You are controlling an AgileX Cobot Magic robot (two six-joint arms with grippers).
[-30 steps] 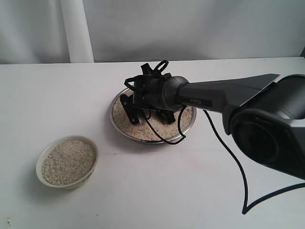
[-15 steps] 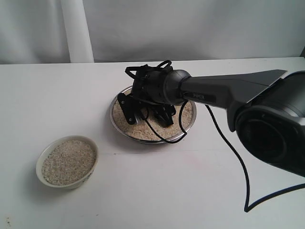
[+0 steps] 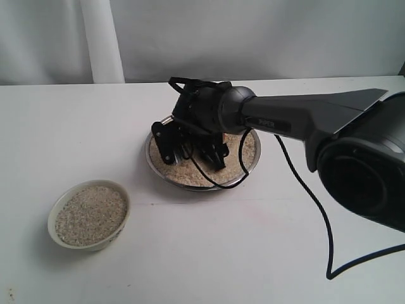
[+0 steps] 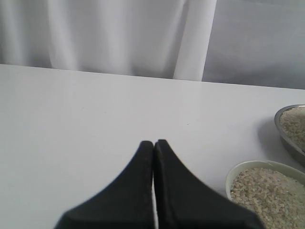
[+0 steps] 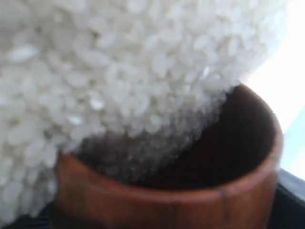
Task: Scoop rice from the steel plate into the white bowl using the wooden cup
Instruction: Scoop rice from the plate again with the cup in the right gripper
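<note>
Mid-scoop: right claw [image 3: 190, 152] clamped on wooden cup [image 5: 167, 202], mouth pushed into rice [image 5: 119, 71] on steel plate [image 3: 248, 170] beneath. White bowl [image 3: 104, 242], well away, already heaped; pour left. Left claw [image 4: 153, 145] pressed together.

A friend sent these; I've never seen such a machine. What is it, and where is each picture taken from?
It is a robot with two arms ending in grippers. One picture looks on from outside: the right gripper reaches into the steel plate of rice; the white bowl, also holding rice, stands apart on the table. The others come from wrist cameras. The right one shows the wooden cup it holds, mouth against rice. The left gripper is shut and empty.
</note>
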